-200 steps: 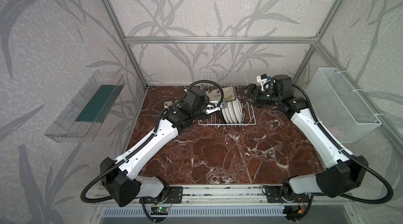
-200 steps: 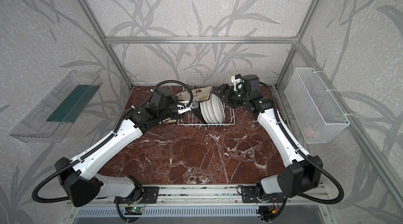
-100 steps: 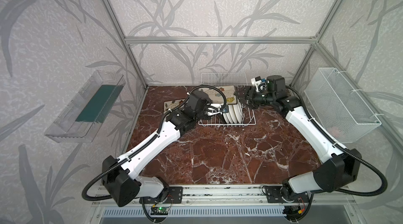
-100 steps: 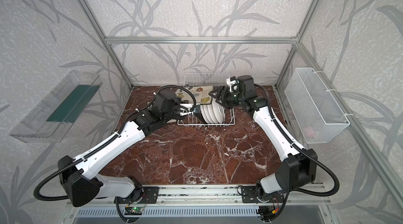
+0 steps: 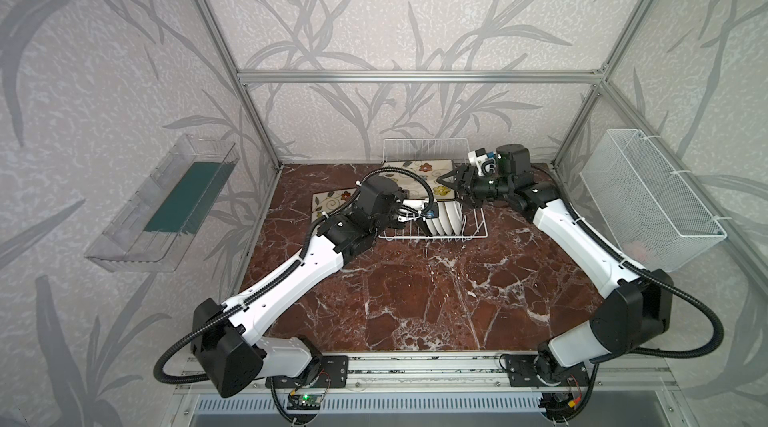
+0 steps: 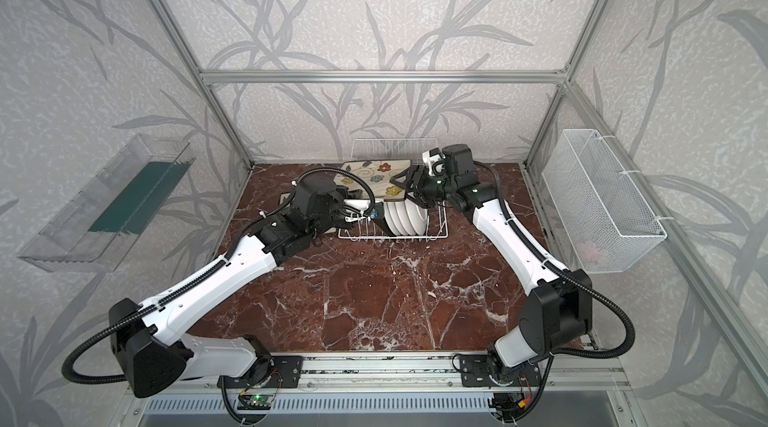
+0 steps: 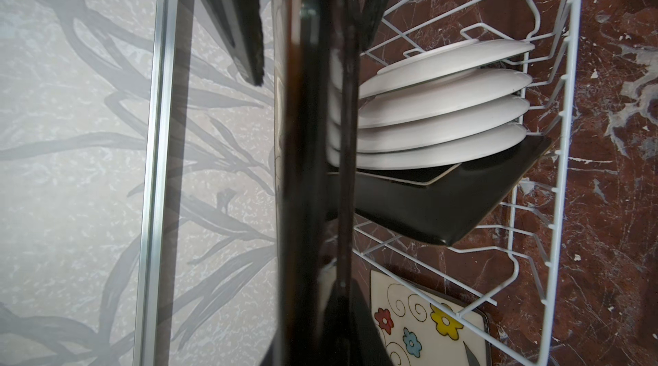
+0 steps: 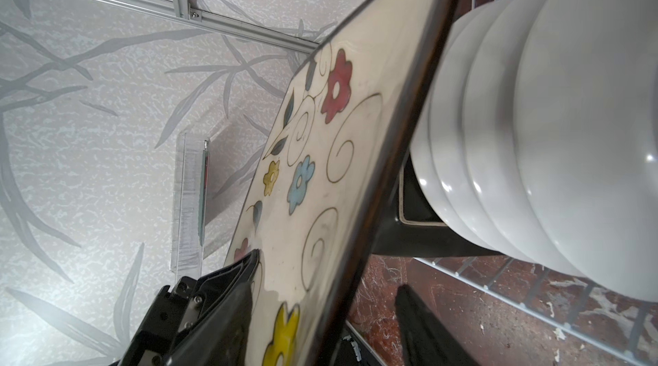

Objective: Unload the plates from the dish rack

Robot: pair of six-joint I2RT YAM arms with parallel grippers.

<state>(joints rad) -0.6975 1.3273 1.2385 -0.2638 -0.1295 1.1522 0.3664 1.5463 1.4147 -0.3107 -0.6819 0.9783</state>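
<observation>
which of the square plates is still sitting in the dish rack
The black square plate, standing in the dish rack against the white round plates. The held flowered plate is up in the air, and the other flowered plate lies flat on the marble table.

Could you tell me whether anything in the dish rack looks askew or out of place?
Yes: the black square plate in the dish rack is not upright. It rests at a slant against the four white plates, which lean together in a fan rather than standing apart.
</observation>
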